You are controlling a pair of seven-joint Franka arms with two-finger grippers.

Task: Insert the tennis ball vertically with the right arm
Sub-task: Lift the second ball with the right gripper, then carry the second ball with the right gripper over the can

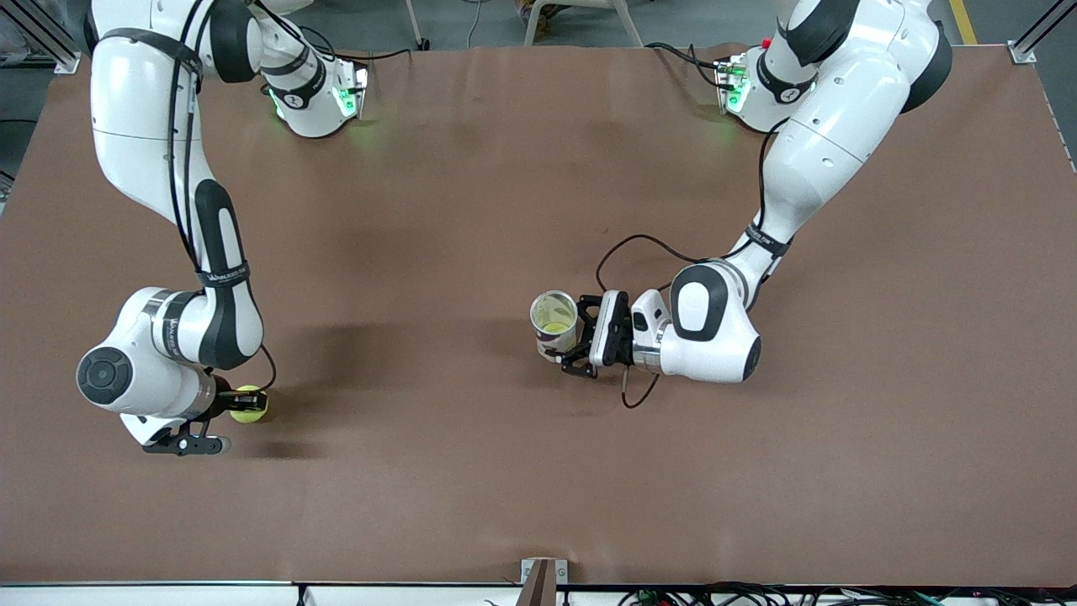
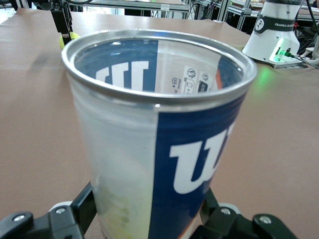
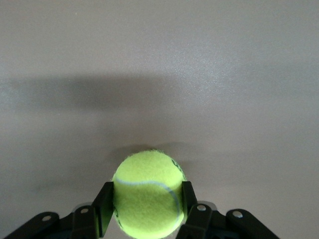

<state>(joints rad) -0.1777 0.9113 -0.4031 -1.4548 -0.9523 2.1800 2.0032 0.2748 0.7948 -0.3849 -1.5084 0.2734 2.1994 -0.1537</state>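
Brown table (image 1: 471, 210), grey floor (image 1: 690, 21)

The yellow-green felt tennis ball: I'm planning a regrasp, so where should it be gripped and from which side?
Grip the yellow-green felt tennis ball across its widest middle, coming from above, one finger on each flank. It is round and rests on the brown table, so only a centred pinch resists rolling. The right tool already clamps it so.
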